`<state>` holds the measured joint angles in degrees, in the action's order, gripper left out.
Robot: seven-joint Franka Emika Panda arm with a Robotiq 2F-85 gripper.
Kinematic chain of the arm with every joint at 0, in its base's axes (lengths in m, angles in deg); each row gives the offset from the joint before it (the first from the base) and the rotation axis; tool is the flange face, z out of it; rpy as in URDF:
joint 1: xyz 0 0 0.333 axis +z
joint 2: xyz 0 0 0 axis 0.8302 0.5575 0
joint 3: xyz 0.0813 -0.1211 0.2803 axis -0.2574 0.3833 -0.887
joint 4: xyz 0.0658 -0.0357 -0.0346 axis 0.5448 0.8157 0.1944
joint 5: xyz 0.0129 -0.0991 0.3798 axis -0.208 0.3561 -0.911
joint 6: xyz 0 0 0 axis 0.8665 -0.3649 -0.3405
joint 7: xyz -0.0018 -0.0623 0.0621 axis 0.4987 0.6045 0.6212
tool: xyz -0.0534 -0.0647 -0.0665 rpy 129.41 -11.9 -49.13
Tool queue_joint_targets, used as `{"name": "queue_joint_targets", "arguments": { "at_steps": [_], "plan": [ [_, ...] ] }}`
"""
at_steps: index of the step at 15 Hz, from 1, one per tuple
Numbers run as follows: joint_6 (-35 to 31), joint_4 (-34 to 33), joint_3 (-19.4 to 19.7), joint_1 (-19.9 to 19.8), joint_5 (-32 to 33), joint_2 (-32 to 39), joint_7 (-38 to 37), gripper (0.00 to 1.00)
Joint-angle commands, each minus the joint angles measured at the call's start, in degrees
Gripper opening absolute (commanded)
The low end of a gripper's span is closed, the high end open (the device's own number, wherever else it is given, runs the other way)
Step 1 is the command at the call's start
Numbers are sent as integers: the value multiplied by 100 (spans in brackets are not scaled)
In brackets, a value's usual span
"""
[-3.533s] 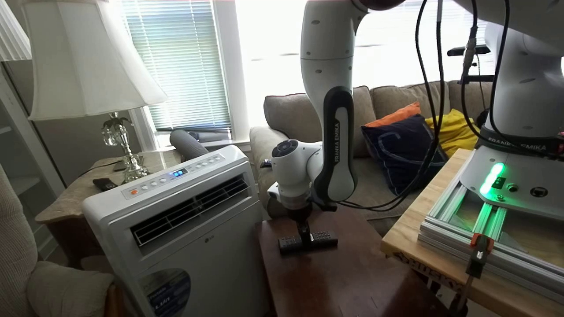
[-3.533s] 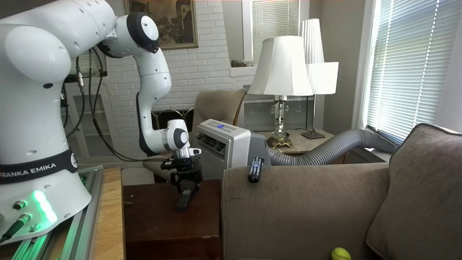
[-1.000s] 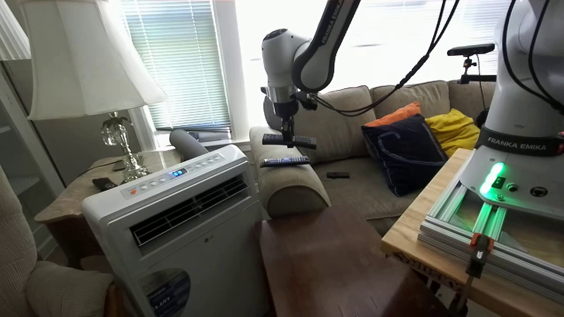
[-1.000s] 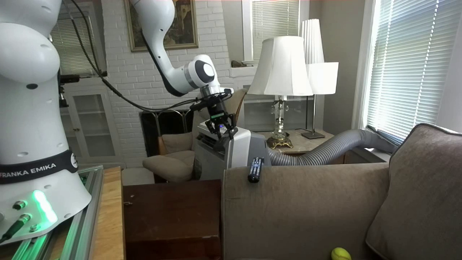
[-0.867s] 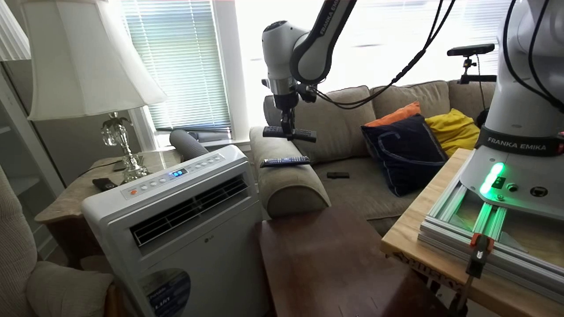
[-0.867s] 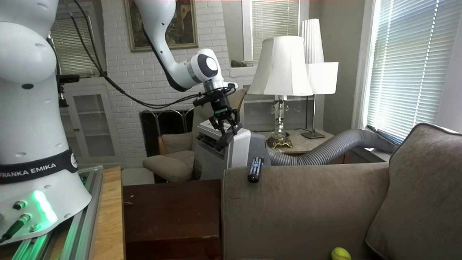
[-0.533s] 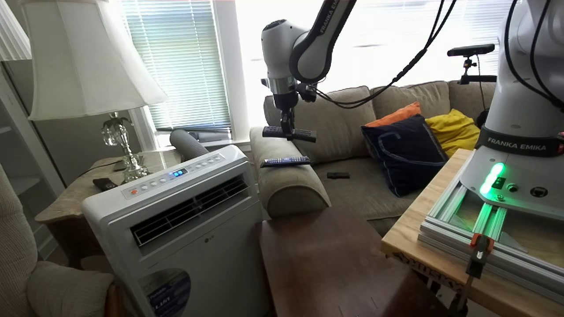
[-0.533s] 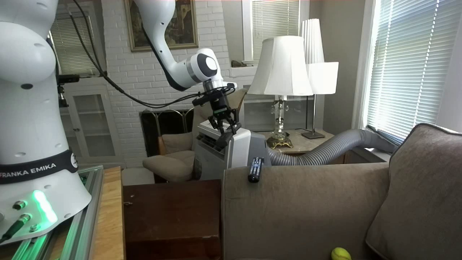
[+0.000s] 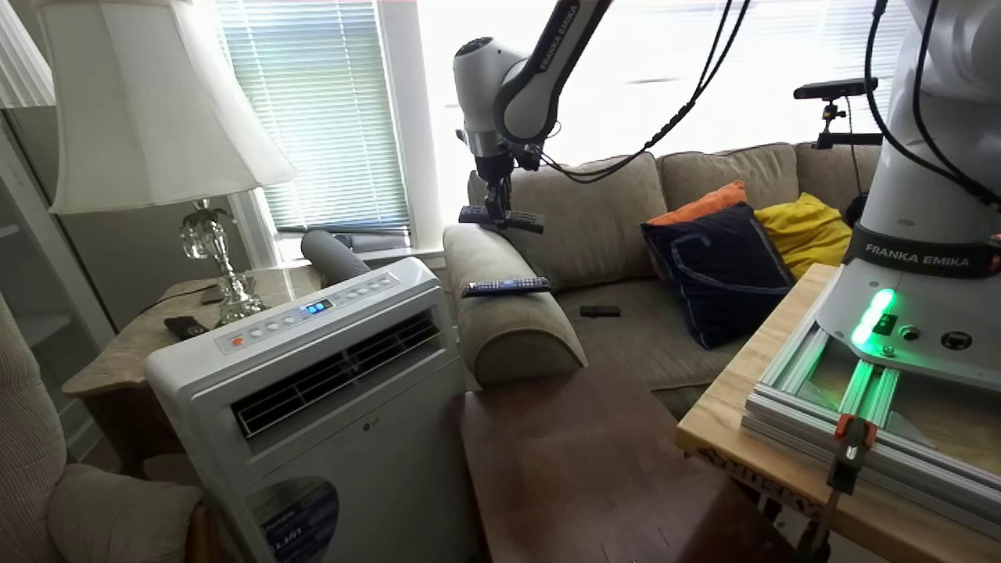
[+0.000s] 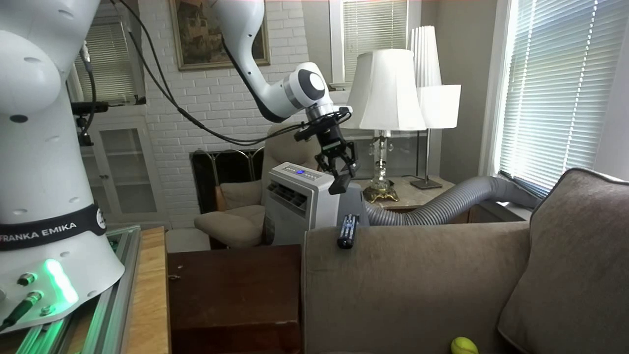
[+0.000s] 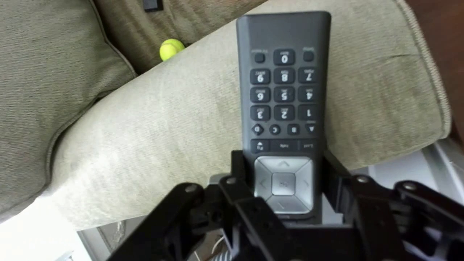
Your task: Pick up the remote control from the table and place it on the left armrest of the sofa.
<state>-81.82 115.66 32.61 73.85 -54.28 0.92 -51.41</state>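
Remote control [image 11: 284, 114]: up in the air, off the table [image 9: 579, 461] where it lay in the earliest pictures, now above the left armrest [image 9: 508, 317] and not touching it; its keys face the wrist camera, the digits upside down there.
Shift: since half a second ago the held remote has gone left and slightly up in an exterior view where the sofa [image 9: 649, 352] spreads behind, and rightward in an exterior view, from the grille of the air conditioner [image 10: 324, 211] to that unit's rear edge.
Gripper [image 11: 284, 170]: clasping the remote by its long sides, a finger [image 11: 238, 167] at either edge of the silver pad [image 11: 284, 185], the number keys sticking out beyond.
Arm [image 9: 534, 109]: forearm slanting down from the top of the picture, wrist bent so the fingers point downward, leaning a little; the base light [image 9: 873, 317] glows green.
Second remote [image 9: 507, 288]: crosswise on the armrest, in the same spot as a second ago (its keys are more crowded, in bluish rows), below the held one and apart from it.
Sofa seat: a small dark object [image 9: 600, 311] and, beside the armrest, a tennis ball [image 10: 464, 345], neither moved since a second ago.
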Motion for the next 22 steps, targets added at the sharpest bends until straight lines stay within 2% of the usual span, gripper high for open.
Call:
{"name": "queue_joint_targets", "arguments": {
  "at_steps": [1, 10, 14, 22],
  "plan": [
    [708, -1223, -180, -439, -91, 657, 452, 28],
    [1872, -3467, -857, -1496, -1055, 2161, 2283, 28],
    [2070, -4097, -1070, -1725, -1274, 2685, 2968, 28],
    [2092, -4881, -1350, -2055, -1409, 3457, 4270, 28]
  ]
}}
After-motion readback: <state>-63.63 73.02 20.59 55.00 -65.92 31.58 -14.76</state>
